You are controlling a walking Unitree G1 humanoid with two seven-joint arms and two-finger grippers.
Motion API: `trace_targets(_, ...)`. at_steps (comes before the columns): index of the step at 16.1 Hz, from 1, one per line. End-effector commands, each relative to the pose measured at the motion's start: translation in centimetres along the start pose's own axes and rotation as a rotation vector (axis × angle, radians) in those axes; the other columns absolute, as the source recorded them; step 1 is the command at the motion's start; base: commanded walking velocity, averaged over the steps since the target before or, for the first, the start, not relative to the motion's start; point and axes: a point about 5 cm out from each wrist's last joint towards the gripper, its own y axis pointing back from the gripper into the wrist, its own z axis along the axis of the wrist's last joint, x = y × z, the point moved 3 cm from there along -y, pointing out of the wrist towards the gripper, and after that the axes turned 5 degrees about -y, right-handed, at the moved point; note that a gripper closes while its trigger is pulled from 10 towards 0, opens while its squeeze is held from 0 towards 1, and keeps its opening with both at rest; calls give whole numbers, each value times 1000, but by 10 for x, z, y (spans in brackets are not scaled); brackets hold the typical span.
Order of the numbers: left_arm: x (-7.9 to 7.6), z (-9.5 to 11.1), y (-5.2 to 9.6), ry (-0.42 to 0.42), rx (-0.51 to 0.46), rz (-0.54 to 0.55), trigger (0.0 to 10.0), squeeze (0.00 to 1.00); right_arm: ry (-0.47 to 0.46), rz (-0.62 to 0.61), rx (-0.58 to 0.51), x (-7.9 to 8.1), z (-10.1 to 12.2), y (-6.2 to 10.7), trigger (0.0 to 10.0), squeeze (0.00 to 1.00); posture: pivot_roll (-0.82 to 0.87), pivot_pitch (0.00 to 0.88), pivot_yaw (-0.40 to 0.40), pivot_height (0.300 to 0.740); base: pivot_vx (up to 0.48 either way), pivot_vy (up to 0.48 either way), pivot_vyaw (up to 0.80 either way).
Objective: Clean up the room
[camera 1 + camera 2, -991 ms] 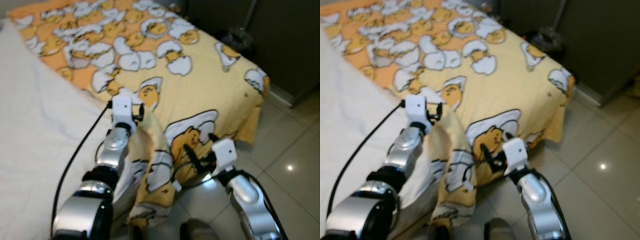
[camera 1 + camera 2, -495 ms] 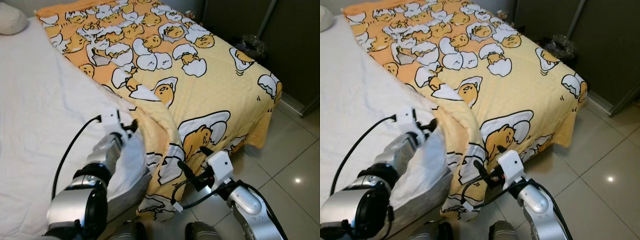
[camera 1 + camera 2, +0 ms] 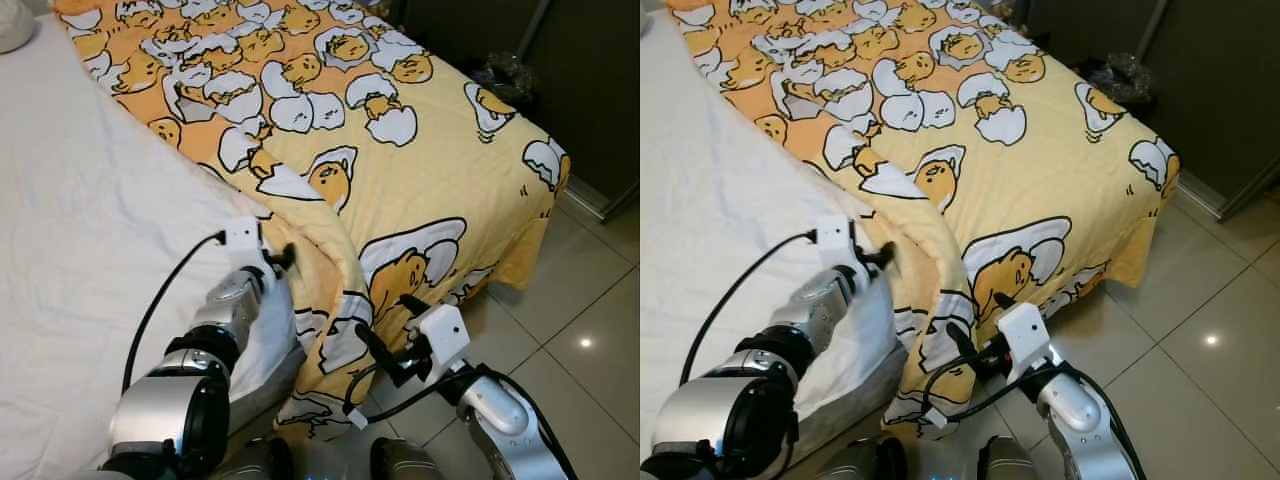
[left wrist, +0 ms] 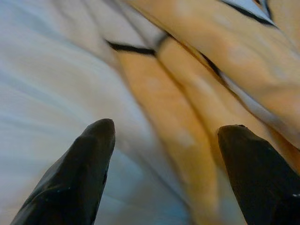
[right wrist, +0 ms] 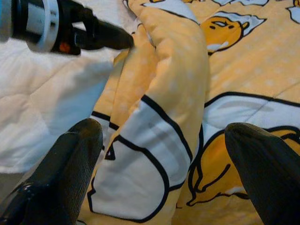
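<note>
Your left tool (image 3: 283, 256) sits spread apart at the folded edge of the yellow blanket (image 3: 400, 170), your right tool (image 3: 385, 335) gapes empty just before its hanging corner, so half the bed (image 3: 80, 220) is uncovered and spreading remains.

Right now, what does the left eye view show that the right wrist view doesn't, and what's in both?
The left eye view takes in the tiled floor, the dark wardrobe past the foot of the bed, and the right gripper low beside the hanging blanket corner. The right wrist view gives the close look: its own open fingers flanking the blanket's folded edge. Both share the yellow egg-print blanket, the white sheet, and the left gripper at the blanket's fold.
</note>
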Motion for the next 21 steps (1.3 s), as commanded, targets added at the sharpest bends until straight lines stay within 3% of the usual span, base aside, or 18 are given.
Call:
trace_targets(1,0,7,-1,0,-20,13,10000,0,-8,12,14,4,-2,2,10000,0,-255,166,45,731,0,0,0)
trace_targets(5,-31,-10,-1,121,54,-108,10000,0,-20,10,19,7,-3,3,10000,0,-256,172,52,731,0,0,0)
trace_targets(7,-35,-16,-1,85,80,-106,10000,0,-23,8,19,8,-3,3,10000,0,-257,173,55,731,0,0,0)
trace_targets(9,-36,-23,0,205,111,-93,10000,0,-26,8,22,8,-3,3,10000,0,-254,174,59,731,0,0,0)
trace_targets(10,-36,-27,1,226,125,-70,10000,0,-27,11,25,8,-3,3,10000,0,-254,174,58,731,0,0,0)
trace_targets(13,-39,-36,2,155,151,-57,10000,0,-25,13,29,8,-3,3,10000,0,-261,174,56,731,0,0,0)
trace_targets(14,-38,-38,3,143,156,-51,0,0,-25,13,30,8,-3,2,10000,0,-262,174,56,731,0,0,0)
trace_targets(20,-24,-48,6,142,155,-14,0,0,-23,10,29,7,-2,1,10000,0,-263,171,52,731,0,0,0)
trace_targets(21,-24,-49,7,179,157,-18,0,0,-24,9,27,7,-1,0,10000,0,-263,171,52,731,0,0,0)
